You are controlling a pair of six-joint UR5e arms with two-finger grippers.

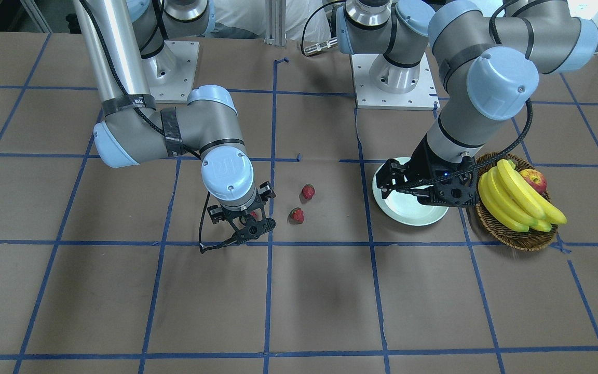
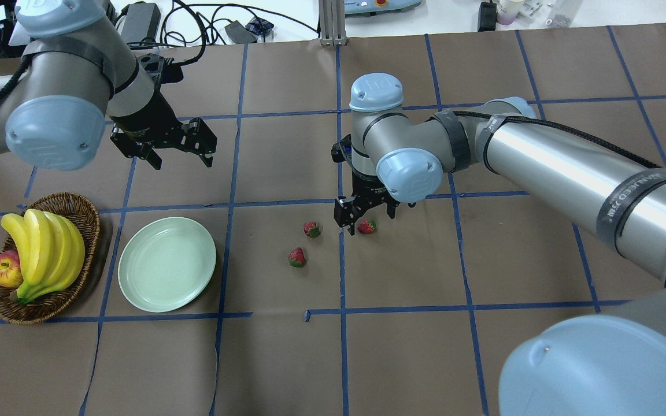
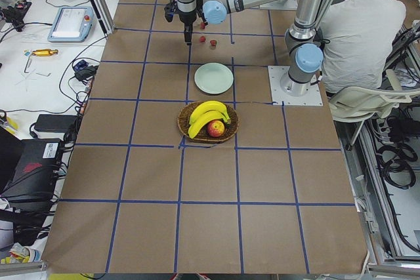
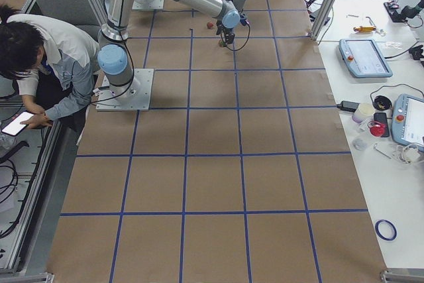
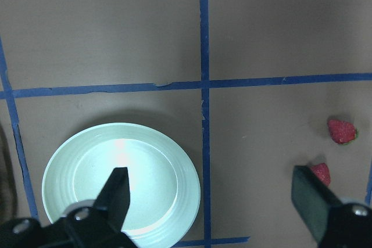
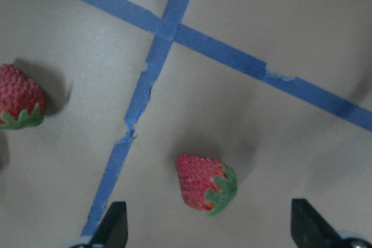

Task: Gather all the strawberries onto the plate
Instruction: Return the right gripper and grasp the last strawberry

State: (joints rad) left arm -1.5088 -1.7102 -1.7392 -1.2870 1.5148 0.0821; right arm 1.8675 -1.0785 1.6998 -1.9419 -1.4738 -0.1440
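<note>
right gripper (image 6: 210, 230): jaws wide, pointing down, low over bench (image 2: 483, 260), holding nothing
strawberry 1 (image 6: 203, 183): on bench, centred between the right gripper's open jaws, clear gap either side, untouched
strawberry 2 (image 2: 311, 229): on bench just outside right gripper, across the blue tape line, plate side
strawberry 3 (image 2: 297, 257): on bench near strawberry 2, closer to robot and to plate
plate (image 2: 166, 264): flat on bench, well apart from all three strawberries, between them and basket
left gripper (image 2: 182, 160): jaws wide, holding nothing, hovering above bench past plate's far edge; strawberries well off to its side
basket (image 2: 87, 214): just beside plate; bananas (image 2: 44, 248) and apple (image 2: 4, 268) inside
</note>
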